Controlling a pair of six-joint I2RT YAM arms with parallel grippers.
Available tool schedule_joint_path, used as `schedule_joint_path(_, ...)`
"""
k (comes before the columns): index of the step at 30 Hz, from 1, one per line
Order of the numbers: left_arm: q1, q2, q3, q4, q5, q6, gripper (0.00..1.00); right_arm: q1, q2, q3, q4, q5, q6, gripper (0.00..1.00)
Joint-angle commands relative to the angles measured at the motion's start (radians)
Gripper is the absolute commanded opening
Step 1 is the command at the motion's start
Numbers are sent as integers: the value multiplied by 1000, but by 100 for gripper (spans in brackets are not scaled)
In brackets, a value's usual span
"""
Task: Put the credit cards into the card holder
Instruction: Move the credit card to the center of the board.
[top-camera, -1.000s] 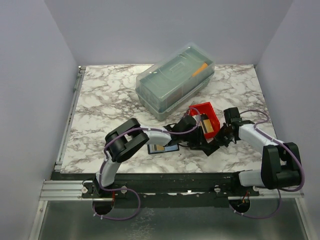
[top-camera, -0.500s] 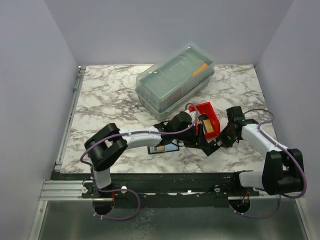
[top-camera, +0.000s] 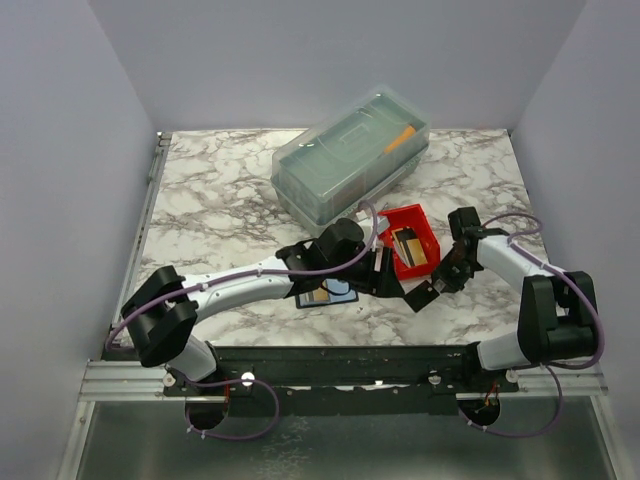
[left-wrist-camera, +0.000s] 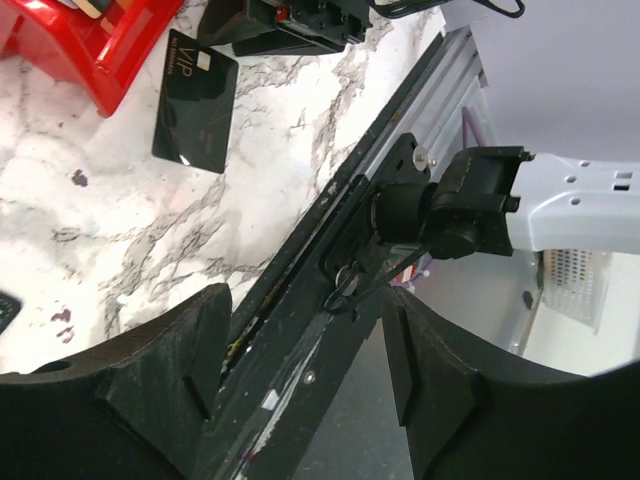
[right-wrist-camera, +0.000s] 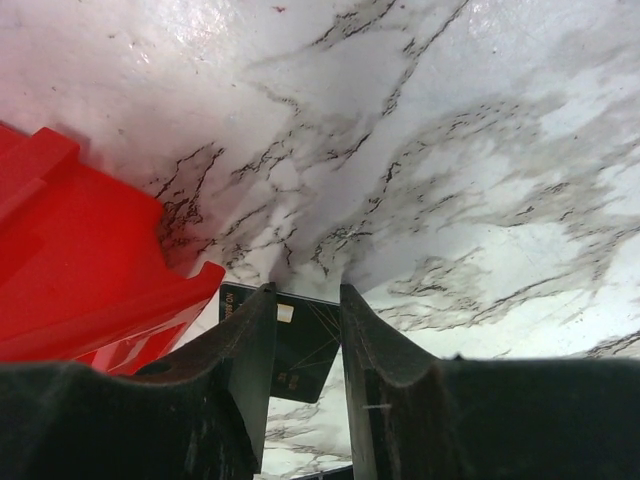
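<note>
Top external view: marble table (top-camera: 220, 220), clear box (top-camera: 350, 160) at the far side, red bin (top-camera: 425, 262) right of centre with tan and dark flat pieces inside, possibly cards. Just left of the bin, the left gripper (top-camera: 385, 280); just near-right of it, the right gripper (top-camera: 440, 282). Flat on the marble between the two, a dark card (top-camera: 420, 297), right under the right gripper's tips and so nearer the right arm. Further left, the open, dark-edged blue card (top-camera: 342, 291) holder with a tan card (top-camera: 318, 297) in it. Holder partly hidden by the left arm.

Right wrist view: fingers parted only narrowly, clamping nothing. Dark card showing through the slot just beyond the tips, beside the bin's corner, long axis seemingly in line with the slot. Touching or hovering: cannot tell.

Left wrist view: fingers spread wide and empty, pointing off past the table's near edge. Dark card well ahead, beside the bin, apart from the pads.

Judged next: a fresh grip on that card, best by the right arm, with one edge first lifted off the flat marble.
</note>
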Motion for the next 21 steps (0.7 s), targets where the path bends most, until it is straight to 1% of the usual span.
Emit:
schedule_joint_path(1,14,-78,-28,-56,-56,71,68,19,-3,-35,24,-56,5,35)
schedule_joint_path(3,24,-91,-30,-61,-62,84,69,37,2,-47,30,-90,8,35)
schedule_joint_path(8,51,-107,-43,-67,-57,90,69,106,2,-60,42,-115,23,36)
schedule_joint_path(11,61,-114,-54,-69,-54,91,69,167,19,-62,54,-133,43,36)
schedule_joint_path(21,116,-153,-135,-97,-44,70,69,432,62,-82,67,-140,164,36)
